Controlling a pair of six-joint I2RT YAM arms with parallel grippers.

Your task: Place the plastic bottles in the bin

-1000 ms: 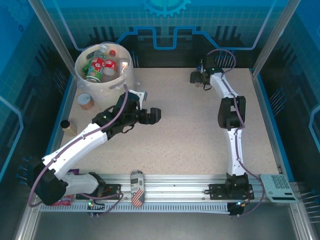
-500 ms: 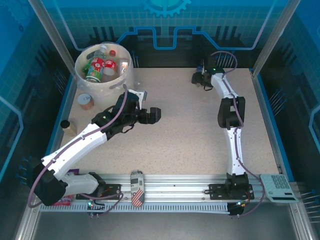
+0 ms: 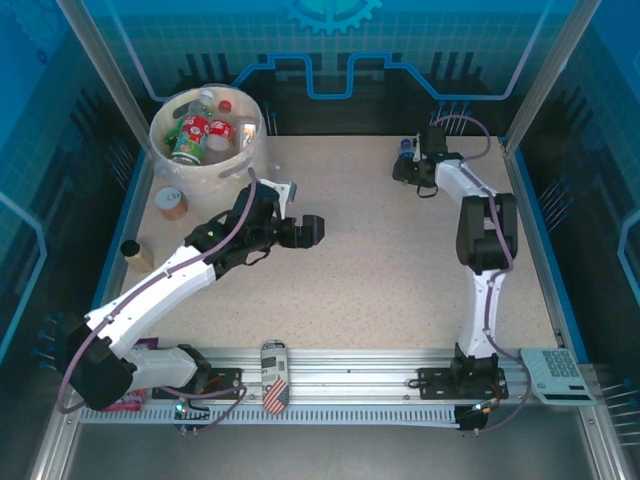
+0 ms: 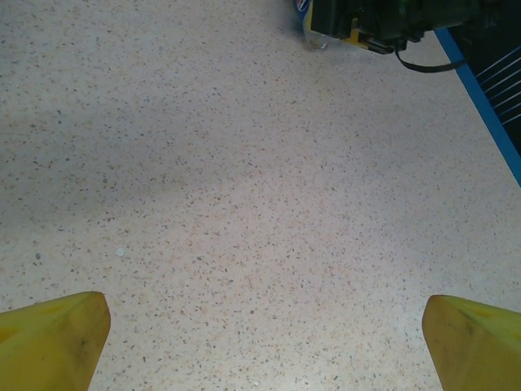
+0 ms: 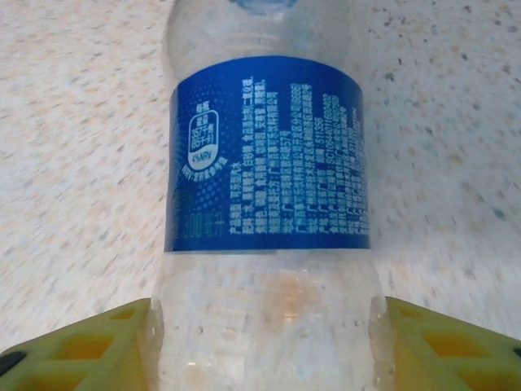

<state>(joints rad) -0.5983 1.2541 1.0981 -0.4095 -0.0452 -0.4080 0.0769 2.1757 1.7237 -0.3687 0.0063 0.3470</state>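
Top external view: the bin (image 3: 243, 160) stands in the upper-left corner of the table (image 3: 380, 280), against the far and left edges. The bottles (image 3: 197, 132) inside it are heaped on one another, so their number is hard to make out. The left gripper (image 3: 307, 230) hangs over the table left of centre, just below and right of the bin. The right gripper (image 3: 404, 167) sits at the upper right near the far edge. It covers most of the blue bottle (image 3: 404, 148), of which a small blue bit shows. A wide stretch of bare table lies between the two grippers and on toward the lower right.

Left wrist view: two yellow fingertips (image 4: 53, 342) poke in at the lower corners, spread wide with nothing but speckled table between them. The rest of each finger is cut off by the frame. At the top edge, the right gripper's dark body hides the blue bottle, all but a sliver. The table's blue rim runs down the upper right.

Right wrist view: the blue bottle lies lengthwise up the middle, its cap end and its base cut off by the frame, and the label's fine print is too small to read. Yellow fingers (image 5: 81, 346) press against its clear body from both sides, pinching it. Bare table lies open to left and right.
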